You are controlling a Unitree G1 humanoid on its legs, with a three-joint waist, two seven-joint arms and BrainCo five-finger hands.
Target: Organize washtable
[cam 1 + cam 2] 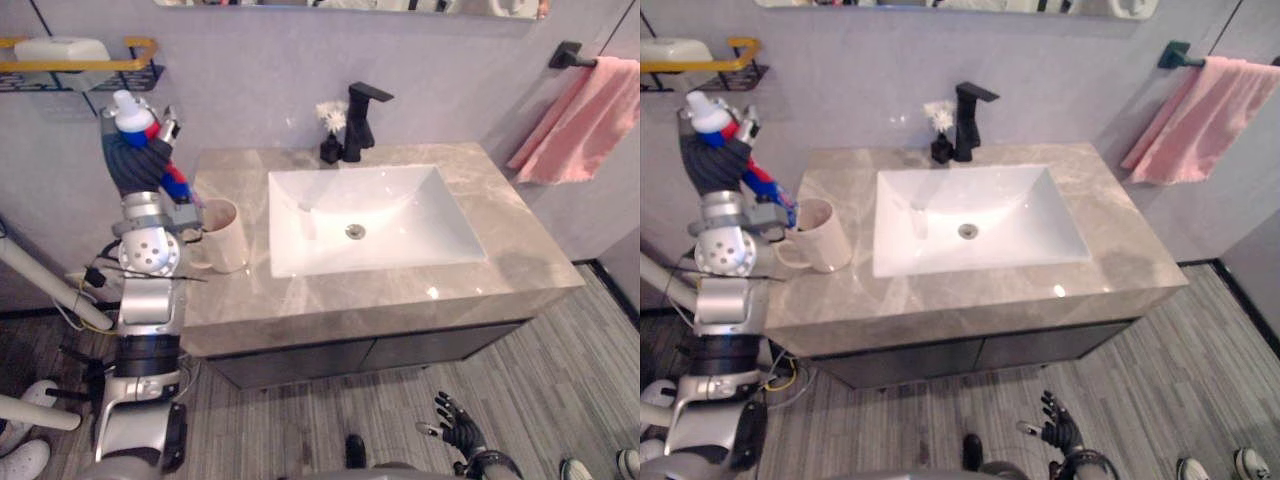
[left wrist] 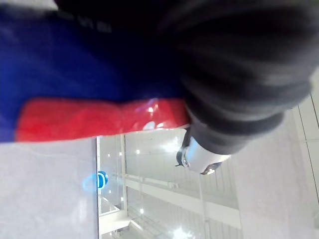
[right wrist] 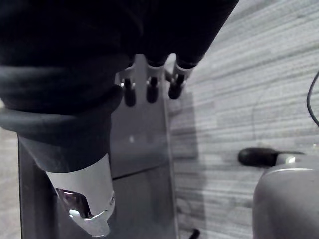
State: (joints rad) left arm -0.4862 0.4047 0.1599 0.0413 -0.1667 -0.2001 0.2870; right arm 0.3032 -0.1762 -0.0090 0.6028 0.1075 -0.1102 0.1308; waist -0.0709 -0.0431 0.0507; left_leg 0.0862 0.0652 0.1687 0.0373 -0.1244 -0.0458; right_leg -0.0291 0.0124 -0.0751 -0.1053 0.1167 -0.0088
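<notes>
Above the mug point(image 1: 222, 235) at the desk's point(image 1: 520, 262) left end, the left hand point(image 1: 138, 162) grips the tube point(image 1: 132, 118). Tube: likely light, soft, slick; hold mid-body, not the cap. Right hand point(image 1: 458, 428) hangs open, low and near.

Bright, even light leaves small glints on the countertop point(image 1: 520, 250) and white sink point(image 1: 400, 205).

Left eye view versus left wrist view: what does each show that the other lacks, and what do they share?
Left eye view: white sink, black faucet, mug, pink towel, open right hand. Left wrist view: a glossy surface reflecting lights. Both: the left hand curled round a blue-and-red tube.
</notes>
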